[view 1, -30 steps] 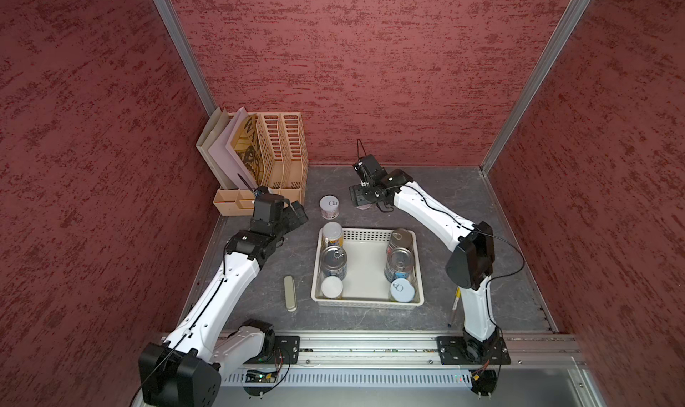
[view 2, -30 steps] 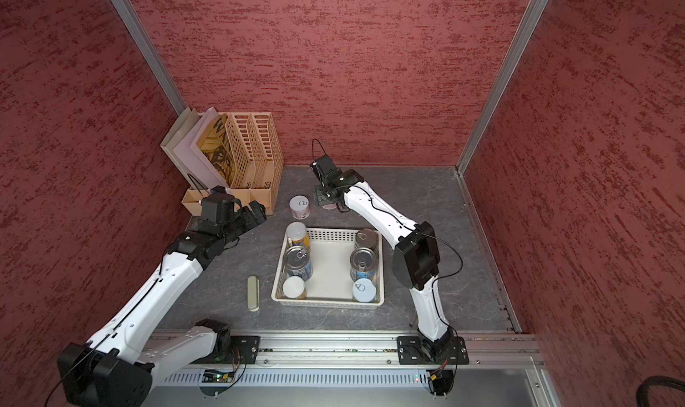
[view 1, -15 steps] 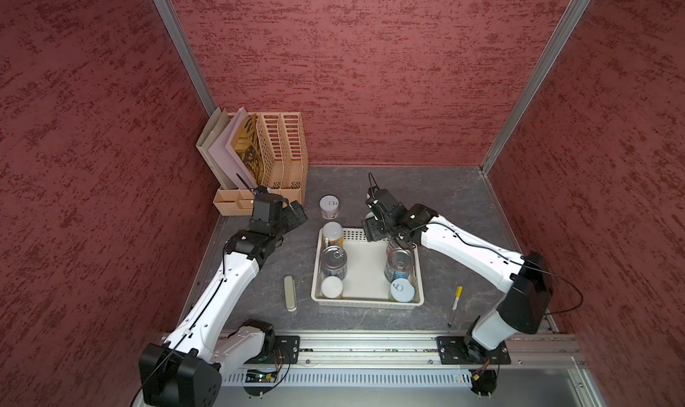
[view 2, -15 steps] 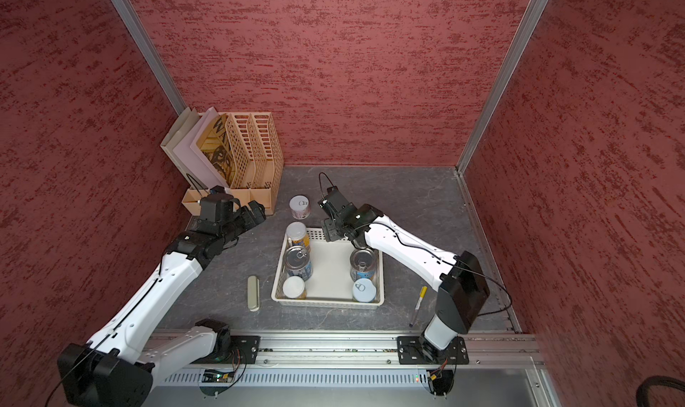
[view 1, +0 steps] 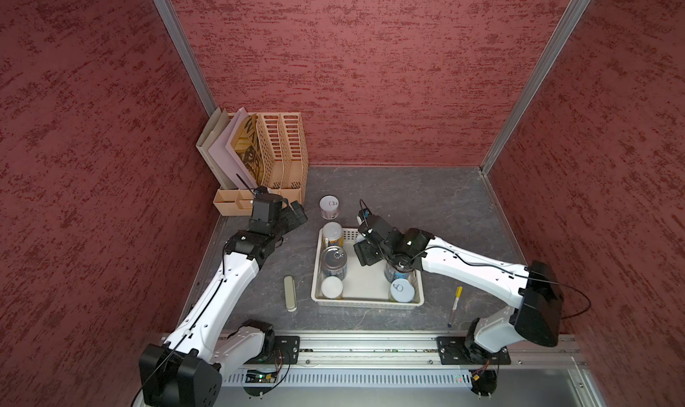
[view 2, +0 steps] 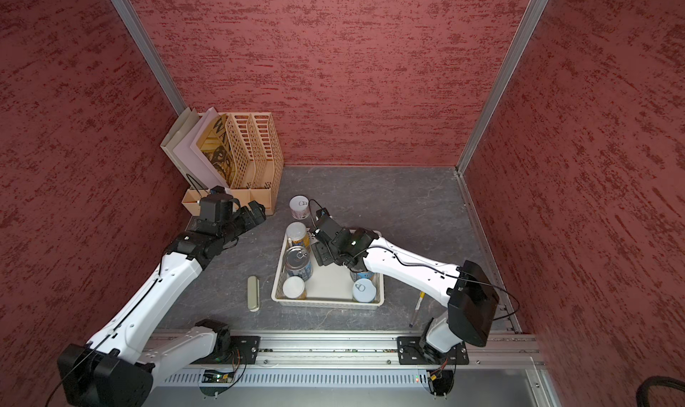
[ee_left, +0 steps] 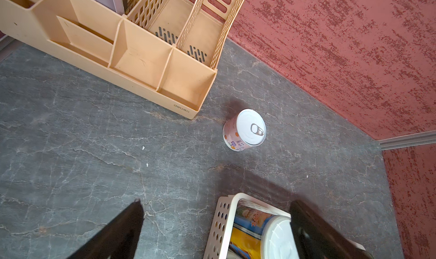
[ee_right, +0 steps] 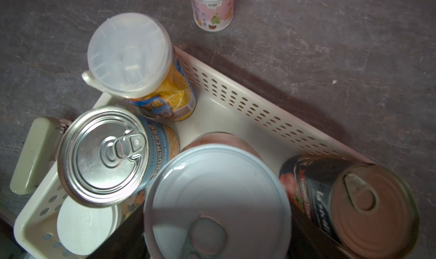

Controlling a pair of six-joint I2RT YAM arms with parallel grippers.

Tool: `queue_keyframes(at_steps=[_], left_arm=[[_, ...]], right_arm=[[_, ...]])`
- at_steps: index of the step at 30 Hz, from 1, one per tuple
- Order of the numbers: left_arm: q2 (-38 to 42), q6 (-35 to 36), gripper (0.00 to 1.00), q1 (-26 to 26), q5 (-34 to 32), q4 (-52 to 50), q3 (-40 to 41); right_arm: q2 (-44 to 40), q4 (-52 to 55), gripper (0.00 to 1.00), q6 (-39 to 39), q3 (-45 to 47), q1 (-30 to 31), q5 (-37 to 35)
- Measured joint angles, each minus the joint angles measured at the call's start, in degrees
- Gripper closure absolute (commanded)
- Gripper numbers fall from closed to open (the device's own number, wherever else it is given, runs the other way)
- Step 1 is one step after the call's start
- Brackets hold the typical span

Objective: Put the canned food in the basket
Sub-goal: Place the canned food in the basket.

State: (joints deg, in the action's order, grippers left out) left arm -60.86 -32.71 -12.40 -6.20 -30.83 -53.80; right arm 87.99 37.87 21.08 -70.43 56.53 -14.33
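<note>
White-topped can (ee_right: 212, 187) clamped in right pincer (ee_right: 217, 234) above basket (ee_right: 259, 113), left pincer (view 1: 298, 214) wide, empty

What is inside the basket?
Inside: yellow can, Progresso can, orange can, tomato can, pale tin. The pink can in the right gripper covers the floor beneath; the arm half hides another can.

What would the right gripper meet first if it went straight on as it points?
Probably the basket's bare floor: the right gripper, shut on a white-topped can, points down between the Progresso can and the tomato can. Depth is unclear.
</note>
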Motion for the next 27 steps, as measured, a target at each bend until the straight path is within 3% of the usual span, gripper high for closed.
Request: queue_keyframes(at_steps=[17,27], left_arm=[[0.0,-0.02,0.0,0.44,0.17,0.04,0.0],[-0.74,-0.02,0.0,1.33,0.66,0.31,0.0]], right_arm=[[0.0,-1.14,0.52,3.45,5.68,7.28,-3.13],[-1.92,1.11,0.53,10.25,11.37,9.6,-2.34]])
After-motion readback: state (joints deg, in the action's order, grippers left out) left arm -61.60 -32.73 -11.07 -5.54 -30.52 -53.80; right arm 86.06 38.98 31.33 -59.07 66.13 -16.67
